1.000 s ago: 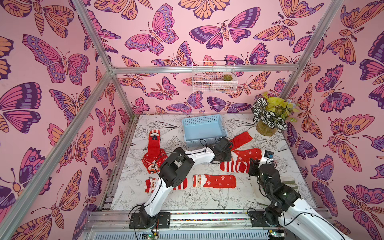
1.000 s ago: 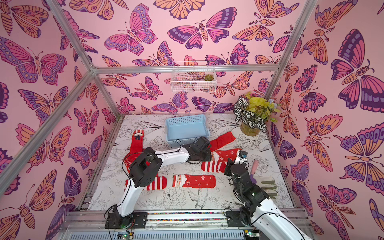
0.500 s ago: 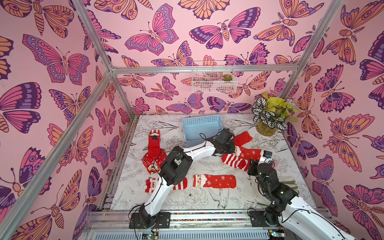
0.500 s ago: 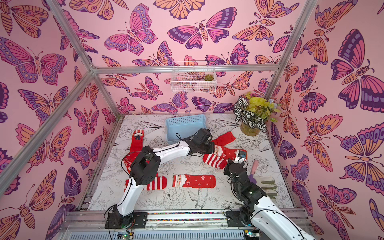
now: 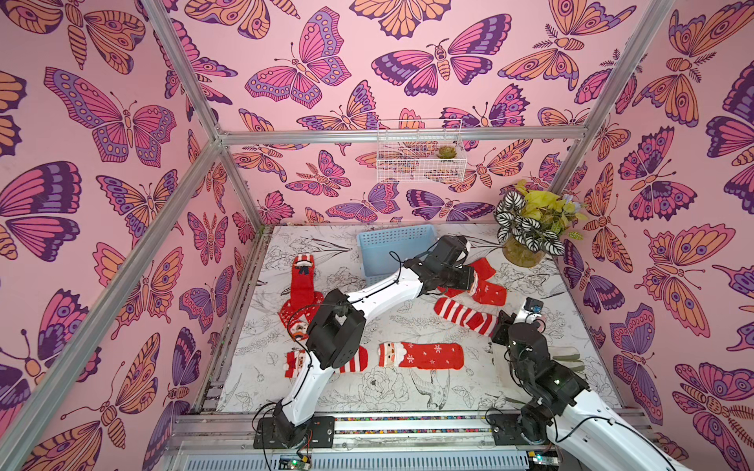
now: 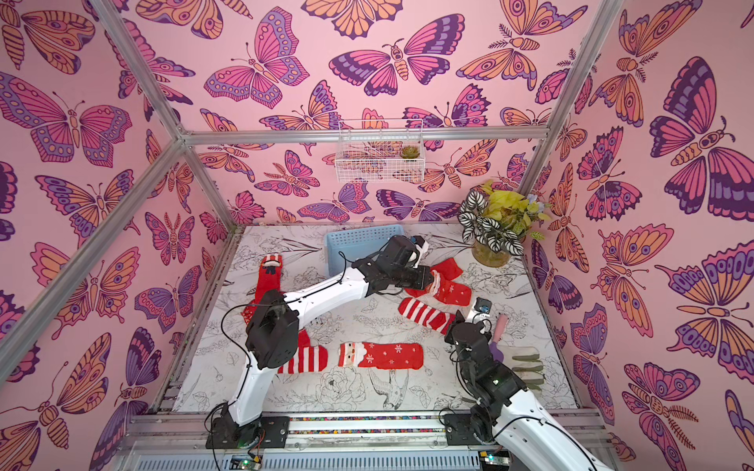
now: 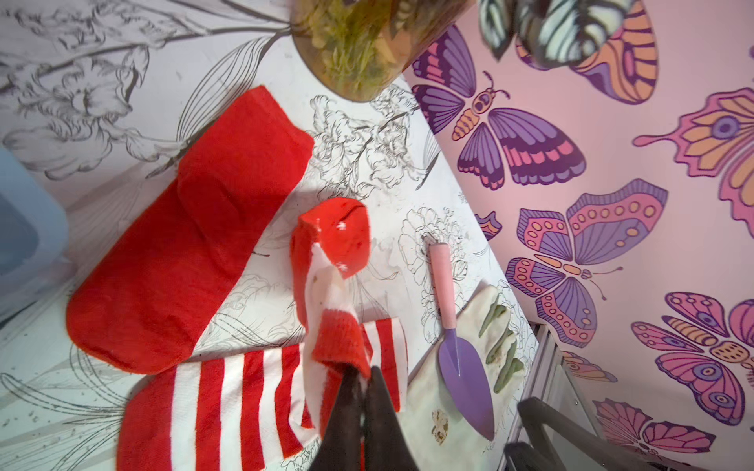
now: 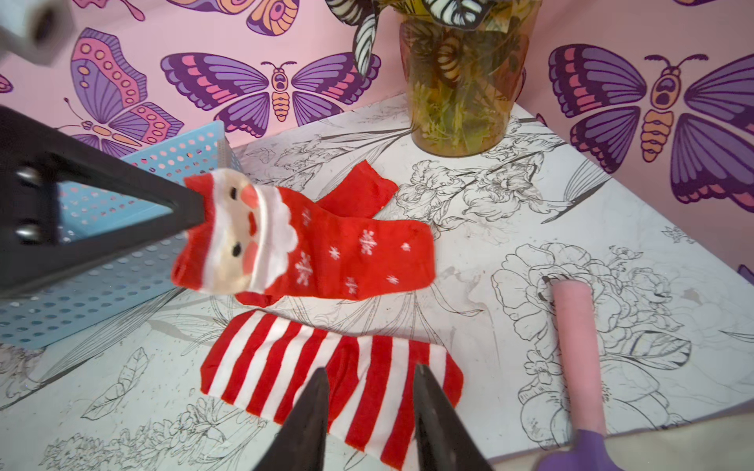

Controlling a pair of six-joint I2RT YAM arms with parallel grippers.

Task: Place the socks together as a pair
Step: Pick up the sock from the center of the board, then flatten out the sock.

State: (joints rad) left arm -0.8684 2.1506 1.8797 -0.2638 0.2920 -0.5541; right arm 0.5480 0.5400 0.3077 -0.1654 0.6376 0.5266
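My left gripper (image 5: 472, 282) is shut on the Santa cuff of a red snowflake sock (image 8: 347, 253), cuff raised and toe on the table. A plain red sock (image 7: 196, 244) lies under it. A red-white striped sock (image 8: 285, 359) lies flat nearer the front. My right gripper (image 8: 369, 377) is open, its fingertips well above and short of that sock's end. They do not touch it. At the front lie a second snowflake sock (image 5: 420, 355) and a second striped sock (image 5: 355, 361), partly hidden by my left arm. More red socks (image 5: 302, 285) lie at the left.
A blue basket (image 5: 391, 248) stands at the back, beside my left wrist. A potted plant (image 5: 524, 248) fills the back right corner. A pink-handled purple trowel (image 6: 498, 330) and pale gloves (image 6: 526, 363) lie by my right arm. A wire basket (image 5: 420, 157) hangs on the back wall.
My left gripper has shut on the Santa cuff and moved back and to the right, lifting the cuff. The right arm has hardly moved.
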